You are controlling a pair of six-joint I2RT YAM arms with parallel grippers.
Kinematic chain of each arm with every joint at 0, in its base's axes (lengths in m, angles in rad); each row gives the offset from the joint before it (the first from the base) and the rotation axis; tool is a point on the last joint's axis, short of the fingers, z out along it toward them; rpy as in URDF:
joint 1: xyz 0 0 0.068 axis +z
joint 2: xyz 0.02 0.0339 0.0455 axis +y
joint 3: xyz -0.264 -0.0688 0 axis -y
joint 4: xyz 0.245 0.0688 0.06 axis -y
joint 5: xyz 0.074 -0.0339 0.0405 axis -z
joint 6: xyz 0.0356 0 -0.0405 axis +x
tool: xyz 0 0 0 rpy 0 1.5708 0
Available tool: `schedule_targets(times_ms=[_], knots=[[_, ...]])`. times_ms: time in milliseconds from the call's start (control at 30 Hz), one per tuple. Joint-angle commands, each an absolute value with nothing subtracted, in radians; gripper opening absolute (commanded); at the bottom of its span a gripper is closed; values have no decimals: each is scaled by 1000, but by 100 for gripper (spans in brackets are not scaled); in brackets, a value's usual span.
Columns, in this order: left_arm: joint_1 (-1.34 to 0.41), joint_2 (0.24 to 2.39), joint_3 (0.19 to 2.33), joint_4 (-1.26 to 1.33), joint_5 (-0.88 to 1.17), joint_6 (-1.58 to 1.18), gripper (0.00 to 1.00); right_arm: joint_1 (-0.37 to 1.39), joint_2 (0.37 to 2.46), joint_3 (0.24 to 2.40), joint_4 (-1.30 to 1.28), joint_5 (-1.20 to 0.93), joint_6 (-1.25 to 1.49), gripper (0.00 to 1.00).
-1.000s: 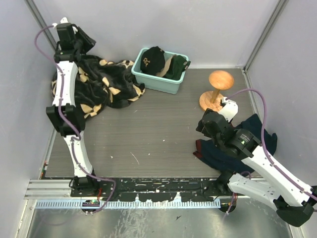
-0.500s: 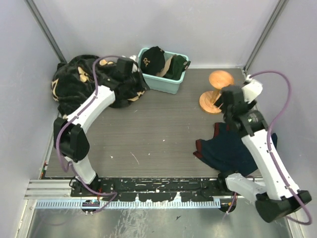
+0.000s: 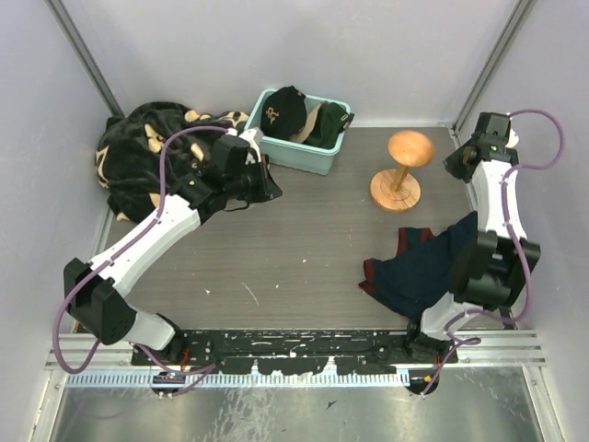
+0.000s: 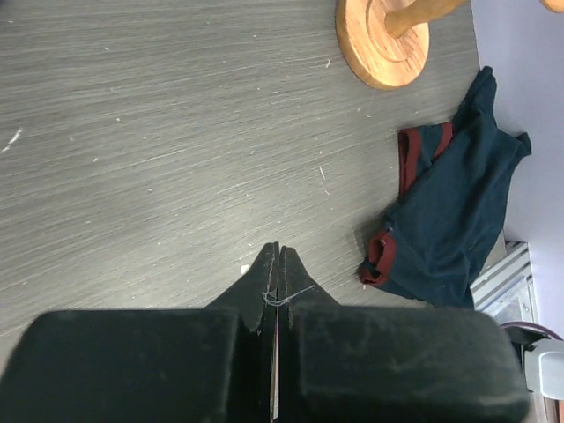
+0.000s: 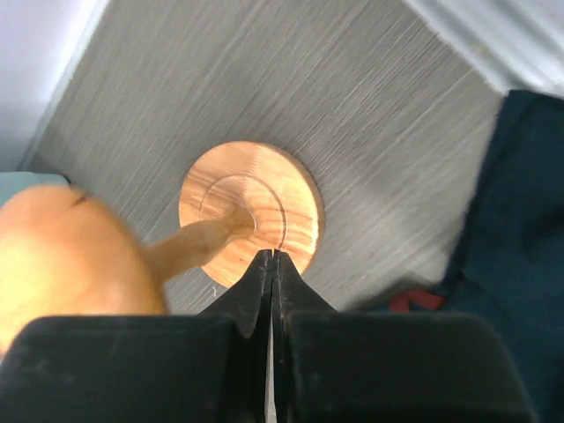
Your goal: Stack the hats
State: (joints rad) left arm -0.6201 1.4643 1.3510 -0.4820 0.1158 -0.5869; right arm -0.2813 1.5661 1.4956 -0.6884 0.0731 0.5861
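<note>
On your table (image 3: 304, 249), the black flowered blanket (image 3: 147, 157) sits heaped in the far left corner and a navy cloth (image 3: 423, 272) lies crumpled by the right edge. At the far edge, your teal bin (image 3: 293, 155) holds the hats: a black cap (image 3: 281, 109) with a tan logo, a tan cap (image 3: 311, 118) and a dark green cap (image 3: 331, 124). A wooden stand (image 3: 402, 170) rises to its right. Your left gripper (image 4: 278, 256) hovers over bare table near the bin, fingers pressed together on nothing. Your right gripper (image 5: 272, 260), likewise closed and empty, hangs to the right of the stand.
</note>
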Motion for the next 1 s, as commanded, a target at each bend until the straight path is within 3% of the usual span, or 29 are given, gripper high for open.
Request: schedule_targets(times_ms=[0, 200, 467, 967], knots=[[-616, 1378, 1343, -533, 32, -549, 2, -305, 1690, 1531, -585, -130, 597, 1], [-606, 1280, 1332, -606, -97, -535, 2, -314, 1907, 1583, -488, -296, 603, 1], [-567, 1197, 1334, -662, -153, -521, 3, -315, 2053, 1577, -350, -333, 613, 1], [-556, 1177, 1321, -716, -160, -513, 3, -316, 2111, 1576, -97, -336, 638, 1]])
